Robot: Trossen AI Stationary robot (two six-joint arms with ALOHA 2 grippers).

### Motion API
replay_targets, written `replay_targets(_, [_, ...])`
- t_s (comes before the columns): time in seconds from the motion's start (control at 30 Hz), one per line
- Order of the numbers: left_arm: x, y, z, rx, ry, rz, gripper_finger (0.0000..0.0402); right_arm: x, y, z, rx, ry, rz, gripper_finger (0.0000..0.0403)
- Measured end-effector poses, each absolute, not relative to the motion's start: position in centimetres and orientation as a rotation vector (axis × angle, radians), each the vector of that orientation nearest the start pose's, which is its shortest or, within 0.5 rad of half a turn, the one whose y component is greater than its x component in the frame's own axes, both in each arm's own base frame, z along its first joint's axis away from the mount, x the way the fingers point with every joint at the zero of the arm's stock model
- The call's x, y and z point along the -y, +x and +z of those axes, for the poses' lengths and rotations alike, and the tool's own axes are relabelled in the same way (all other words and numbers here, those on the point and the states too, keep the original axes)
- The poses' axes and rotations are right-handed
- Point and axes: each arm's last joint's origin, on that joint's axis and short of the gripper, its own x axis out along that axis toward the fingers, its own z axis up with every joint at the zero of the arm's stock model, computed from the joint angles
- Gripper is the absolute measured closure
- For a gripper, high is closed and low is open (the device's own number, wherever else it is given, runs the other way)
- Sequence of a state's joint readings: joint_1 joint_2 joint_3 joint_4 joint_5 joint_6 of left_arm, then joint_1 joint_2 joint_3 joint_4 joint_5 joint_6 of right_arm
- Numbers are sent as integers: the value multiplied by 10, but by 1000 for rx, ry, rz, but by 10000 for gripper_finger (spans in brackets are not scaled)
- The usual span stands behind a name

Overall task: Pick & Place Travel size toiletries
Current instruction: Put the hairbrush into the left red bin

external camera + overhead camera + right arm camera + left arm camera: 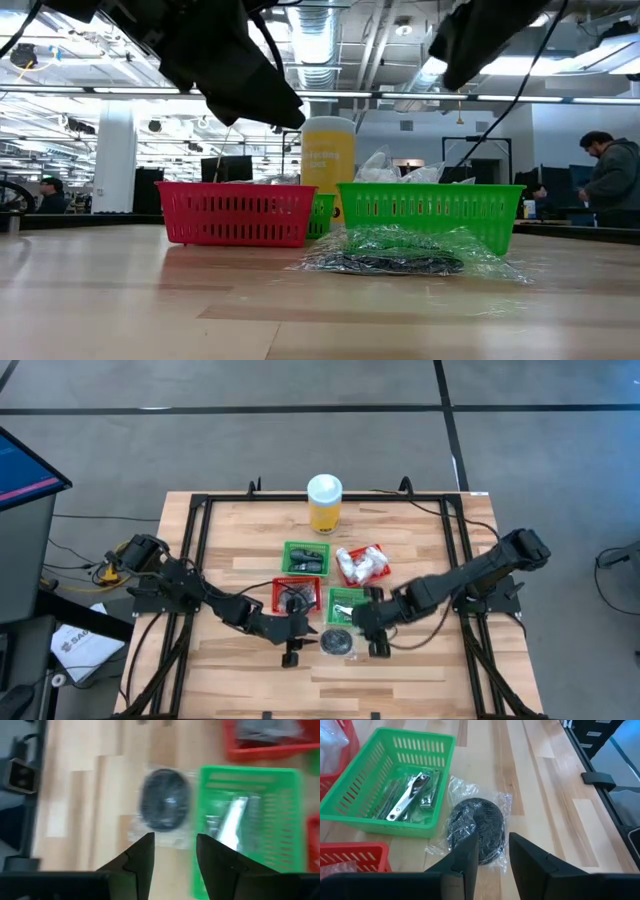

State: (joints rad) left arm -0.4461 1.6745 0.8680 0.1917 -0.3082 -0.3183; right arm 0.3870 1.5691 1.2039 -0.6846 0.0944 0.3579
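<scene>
one wooden table (420, 660) stands in a wide workshop; far right, a person (607, 180) stands. four baskets (304, 557) cluster mid-table. left gripper (492, 852) and right gripper (175, 851) hover, fingers apart, over a wrapped black disc (476, 823) near the baskets.

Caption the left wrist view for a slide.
Left gripper open above a plastic-wrapped black disc on the table, beside a green basket holding silvery pieces.

Grey floor (200, 420) w/ dark lines; ceiling ducts (318, 40), strip lights.
</scene>
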Motion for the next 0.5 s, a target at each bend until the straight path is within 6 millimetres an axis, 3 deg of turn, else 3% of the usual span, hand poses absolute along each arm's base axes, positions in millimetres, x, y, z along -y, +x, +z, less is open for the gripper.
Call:
replay_targets(0.13, [139, 309, 176, -582, -89, -55, 302, -146, 296, 242, -1033, 76, 136, 267])
replay_targets(0.3, [140, 310, 178, -567, -96, -64, 302, -178, 304, 214, -1029, 61, 189, 268])
replay_targets(0.5, [140, 310, 179, -558, -104, -75, 302, -205, 304, 187, -1059, 40, 210, 285])
